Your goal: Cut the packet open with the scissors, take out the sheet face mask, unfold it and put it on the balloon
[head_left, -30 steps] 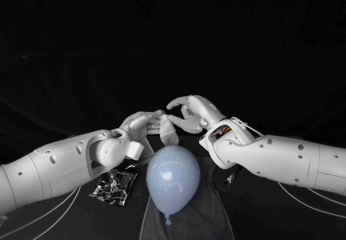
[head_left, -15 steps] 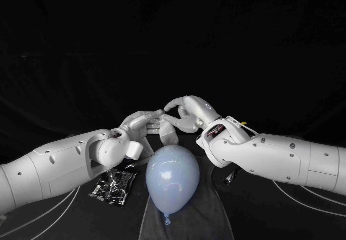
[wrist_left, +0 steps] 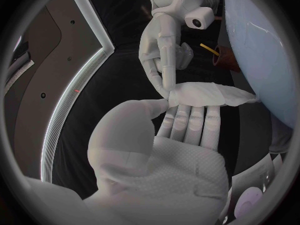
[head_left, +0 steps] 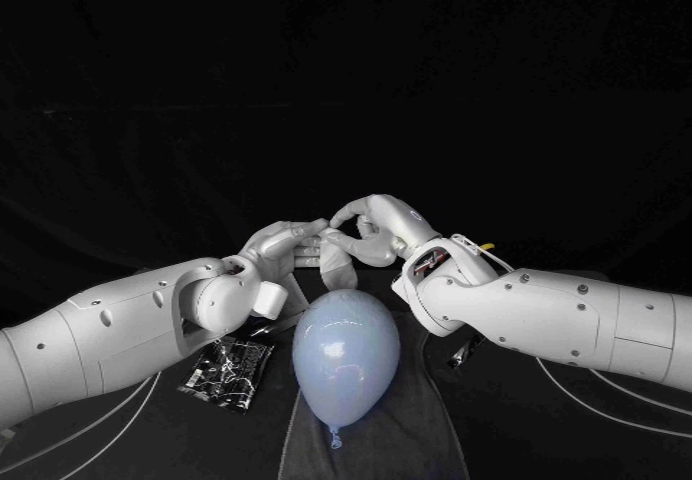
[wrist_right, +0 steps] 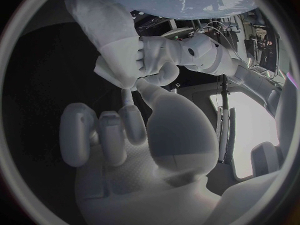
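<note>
The folded sheet face mask (wrist_left: 209,94) lies crosswise in my gripping left hand (head_left: 286,245), my right hand (head_left: 378,222) pinching its end, both above the balloon's (head_left: 346,345) far end.

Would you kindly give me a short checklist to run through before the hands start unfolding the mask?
1. Mask out of the packet: ok. The sheet mask is up between the hands, and the packet lies on the table beside the balloon.
2. Left hand holds the mask: ok. It lies across its fingers, with the thumb at one end.
3. Right hand has pinched an edge: cannot tell. Its fingertips meet the mask, but the grip is hidden.
4. Mask unfolded: not ok. It is a folded strip.
5. Balloon ready: ok. It lies bare on the dark cloth, below the hands.
</note>
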Robot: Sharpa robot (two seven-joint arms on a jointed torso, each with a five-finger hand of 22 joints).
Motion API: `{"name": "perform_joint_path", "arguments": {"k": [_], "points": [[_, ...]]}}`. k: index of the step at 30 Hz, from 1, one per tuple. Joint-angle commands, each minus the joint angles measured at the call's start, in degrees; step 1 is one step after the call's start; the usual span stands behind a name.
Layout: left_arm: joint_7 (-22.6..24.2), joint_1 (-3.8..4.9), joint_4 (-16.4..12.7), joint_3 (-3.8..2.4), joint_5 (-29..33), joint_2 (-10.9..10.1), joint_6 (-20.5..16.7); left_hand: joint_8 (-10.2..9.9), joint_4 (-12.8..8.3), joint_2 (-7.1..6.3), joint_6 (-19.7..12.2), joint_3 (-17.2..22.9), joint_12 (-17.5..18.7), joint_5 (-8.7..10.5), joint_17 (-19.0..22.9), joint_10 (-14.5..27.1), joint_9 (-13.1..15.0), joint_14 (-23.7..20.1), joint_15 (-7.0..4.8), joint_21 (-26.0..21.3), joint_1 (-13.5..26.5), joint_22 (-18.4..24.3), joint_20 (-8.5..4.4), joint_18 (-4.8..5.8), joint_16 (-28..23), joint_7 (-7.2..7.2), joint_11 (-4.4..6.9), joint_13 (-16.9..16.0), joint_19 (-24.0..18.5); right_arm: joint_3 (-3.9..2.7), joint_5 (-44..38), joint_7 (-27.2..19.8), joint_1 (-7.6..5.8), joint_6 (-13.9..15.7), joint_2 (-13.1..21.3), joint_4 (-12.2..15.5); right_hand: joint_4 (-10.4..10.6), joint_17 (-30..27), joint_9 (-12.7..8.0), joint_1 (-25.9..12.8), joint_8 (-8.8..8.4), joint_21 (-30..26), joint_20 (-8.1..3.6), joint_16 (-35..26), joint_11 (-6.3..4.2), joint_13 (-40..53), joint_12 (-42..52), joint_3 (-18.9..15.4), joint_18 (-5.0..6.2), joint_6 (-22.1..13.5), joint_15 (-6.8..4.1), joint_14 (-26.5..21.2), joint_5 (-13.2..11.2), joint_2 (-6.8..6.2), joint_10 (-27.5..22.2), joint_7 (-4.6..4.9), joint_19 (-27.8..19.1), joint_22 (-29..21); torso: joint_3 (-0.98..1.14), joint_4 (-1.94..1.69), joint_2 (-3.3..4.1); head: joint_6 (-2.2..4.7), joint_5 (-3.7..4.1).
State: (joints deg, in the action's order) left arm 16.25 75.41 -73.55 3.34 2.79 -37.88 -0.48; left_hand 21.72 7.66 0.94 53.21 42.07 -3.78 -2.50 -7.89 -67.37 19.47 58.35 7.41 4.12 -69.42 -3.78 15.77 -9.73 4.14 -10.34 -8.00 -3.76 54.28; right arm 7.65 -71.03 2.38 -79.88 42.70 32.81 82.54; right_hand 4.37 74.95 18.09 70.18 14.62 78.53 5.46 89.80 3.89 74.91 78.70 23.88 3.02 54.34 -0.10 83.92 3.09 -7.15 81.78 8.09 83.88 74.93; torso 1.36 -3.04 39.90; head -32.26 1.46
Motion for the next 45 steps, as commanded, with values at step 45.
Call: {"name": "perform_joint_path", "arguments": {"k": [45], "points": [[0.6,0.07,-0.1,-0.06,-0.9,0.1,0.9,0.3,-0.1,0.04,0.0,0.7,0.1,-0.37,-0.1,-0.5,0.1,0.3,-0.13,0.3,-0.6,-0.1,-0.11,-0.96,0.2,0.22,0.15,0.0,0.4,-0.04,1.5,-0.7,0.13,1.5,-0.4,-0.3,-5.8,15.1,4.6,5.5,8.28,1.6,-2.38,0.2,-3.47,7.6,2.3,5.4,-0.97,4.3,-3.06,6.1,-0.3,3.6,2.3,-3.37,2.6,12.4,0.02,0.02,0.0,-0.08,-0.07]]}}
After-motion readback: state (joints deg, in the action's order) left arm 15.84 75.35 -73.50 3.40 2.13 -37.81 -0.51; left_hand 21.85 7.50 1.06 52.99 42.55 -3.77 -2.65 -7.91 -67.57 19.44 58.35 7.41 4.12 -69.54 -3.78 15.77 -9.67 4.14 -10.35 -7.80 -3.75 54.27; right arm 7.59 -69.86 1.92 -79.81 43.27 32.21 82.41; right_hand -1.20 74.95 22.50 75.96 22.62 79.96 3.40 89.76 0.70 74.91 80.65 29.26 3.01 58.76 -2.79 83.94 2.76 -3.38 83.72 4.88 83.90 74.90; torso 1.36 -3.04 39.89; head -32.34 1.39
